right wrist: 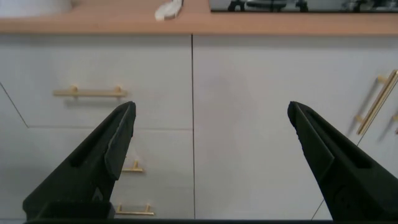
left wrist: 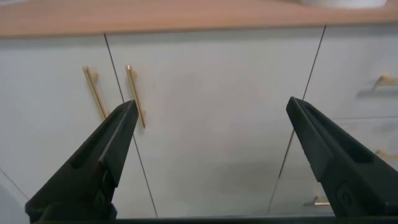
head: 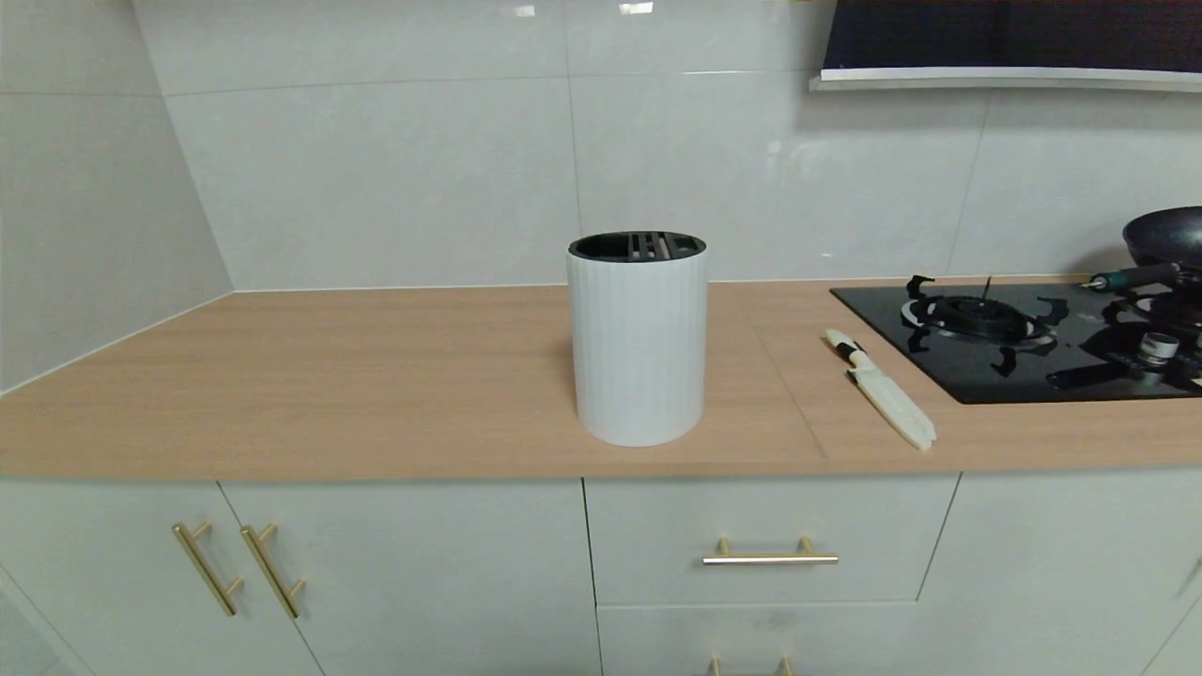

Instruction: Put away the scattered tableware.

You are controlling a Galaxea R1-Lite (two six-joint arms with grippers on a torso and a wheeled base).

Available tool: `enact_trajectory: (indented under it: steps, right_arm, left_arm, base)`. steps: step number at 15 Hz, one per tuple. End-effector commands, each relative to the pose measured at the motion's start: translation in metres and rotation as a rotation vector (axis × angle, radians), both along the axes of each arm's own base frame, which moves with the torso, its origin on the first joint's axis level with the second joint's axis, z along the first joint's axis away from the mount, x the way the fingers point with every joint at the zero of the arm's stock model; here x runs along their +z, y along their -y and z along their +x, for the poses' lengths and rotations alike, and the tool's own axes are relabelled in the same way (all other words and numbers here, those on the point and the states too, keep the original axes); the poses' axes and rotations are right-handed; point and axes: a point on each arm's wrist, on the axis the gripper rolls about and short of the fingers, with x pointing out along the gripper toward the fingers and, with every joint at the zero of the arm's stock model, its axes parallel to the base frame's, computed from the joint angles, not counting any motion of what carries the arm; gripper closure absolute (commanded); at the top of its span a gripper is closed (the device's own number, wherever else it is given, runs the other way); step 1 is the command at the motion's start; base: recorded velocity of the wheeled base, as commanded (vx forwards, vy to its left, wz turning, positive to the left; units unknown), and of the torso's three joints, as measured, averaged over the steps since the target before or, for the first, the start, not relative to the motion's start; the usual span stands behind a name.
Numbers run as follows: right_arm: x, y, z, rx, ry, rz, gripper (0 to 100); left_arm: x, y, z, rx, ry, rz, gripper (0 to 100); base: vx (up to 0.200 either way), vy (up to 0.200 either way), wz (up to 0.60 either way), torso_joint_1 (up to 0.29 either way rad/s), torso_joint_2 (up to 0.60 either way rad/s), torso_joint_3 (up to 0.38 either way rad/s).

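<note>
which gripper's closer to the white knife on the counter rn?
Right. The right gripper, open, sits below the counter, facing the cabinets under the white knife. The left gripper, open, faces the double doors, on the far side of the white holder from the knife.

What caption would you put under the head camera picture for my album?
A white holder stands on the wooden counter, a knife lying between it and the stove.

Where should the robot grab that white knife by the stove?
Probably the knife by its narrow far end with the black band, likely the handle. It lies flat on the counter, so come down from above, right claw closing across it.
</note>
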Motion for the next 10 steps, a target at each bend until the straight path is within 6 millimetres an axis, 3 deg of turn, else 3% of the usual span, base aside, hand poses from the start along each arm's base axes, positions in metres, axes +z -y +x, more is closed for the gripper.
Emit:
enact_trajectory:
  steps: [1,10]
  right_arm:
    - [0.0,0.0,0.0001,0.0,-0.001,0.0,0]
    - [0.0,0.0,0.0001,0.002,-0.001,0.0,0]
  left_arm:
    - [0.0,0.0,0.0,0.0,-0.001,0.001,0]
    - [0.0,0.0,0.0,0.0,-0.001,0.001,0]
  base:
    - [0.0,0.0,0.0,0.207,-0.5,-0.286]
    - [0.0,0.0,0.0,0.225,-0.51,-0.282]
